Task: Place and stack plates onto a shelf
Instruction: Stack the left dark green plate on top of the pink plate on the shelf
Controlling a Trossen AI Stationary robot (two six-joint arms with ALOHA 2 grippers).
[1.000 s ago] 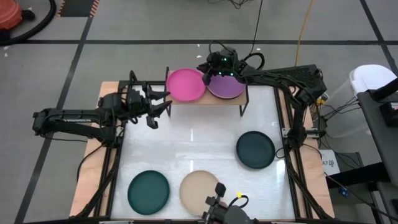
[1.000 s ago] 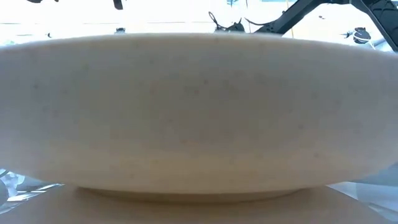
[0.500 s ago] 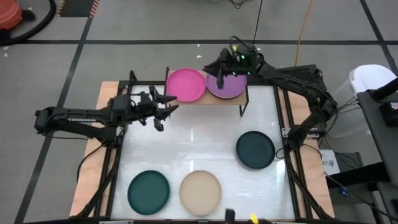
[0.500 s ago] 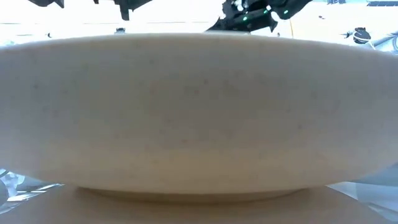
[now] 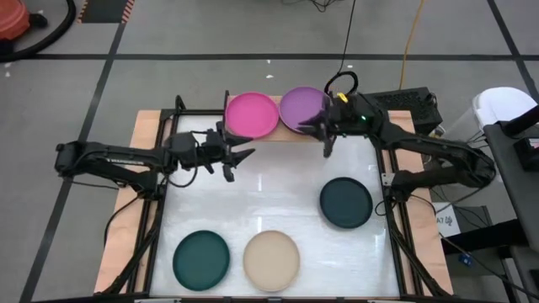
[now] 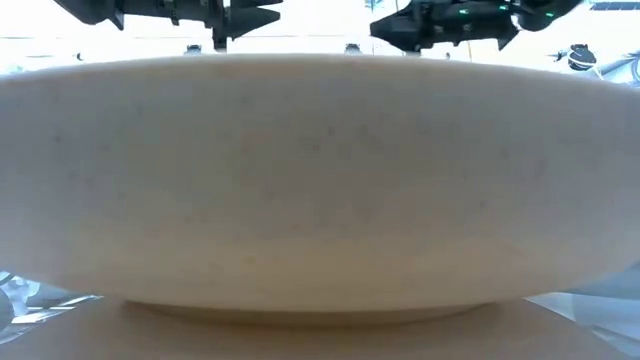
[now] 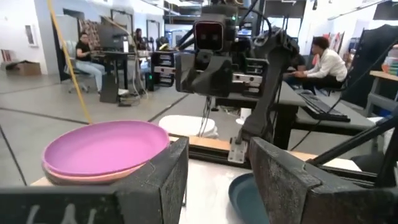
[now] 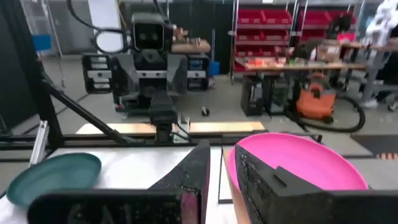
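The shelf point(image 5: 274, 136) stands at the table's far edge. On it rest a magenta plate point(image 5: 253, 115) and a purple plate point(image 5: 301, 109); in the left wrist view the purple plate point(image 7: 102, 146) lies on a salmon pink one point(image 7: 93, 177). Two dark teal plates point(image 5: 201, 257) point(image 5: 345, 202) and a beige plate point(image 5: 271, 259) lie flat on the table. My left gripper point(image 5: 242, 156) is open and empty, just near of the shelf's left half. My right gripper point(image 5: 317, 129) hovers by the purple plate's near right rim, its fingers a narrow gap apart, holding nothing.
The beige plate point(image 6: 320, 180) fills the low view and hides most of the table there. A black frame point(image 5: 396, 210) runs along the table's sides. The shelf's black leg point(image 5: 327, 150) stands just below my right gripper. People sit at desks in the room beyond.
My right gripper has drawn back from over the purple plate's far side, toward the table's right and near edge, and now sits beside the plate's near right rim. My left gripper has moved toward the table's right, along the shelf's near side. The plates have stayed in place.
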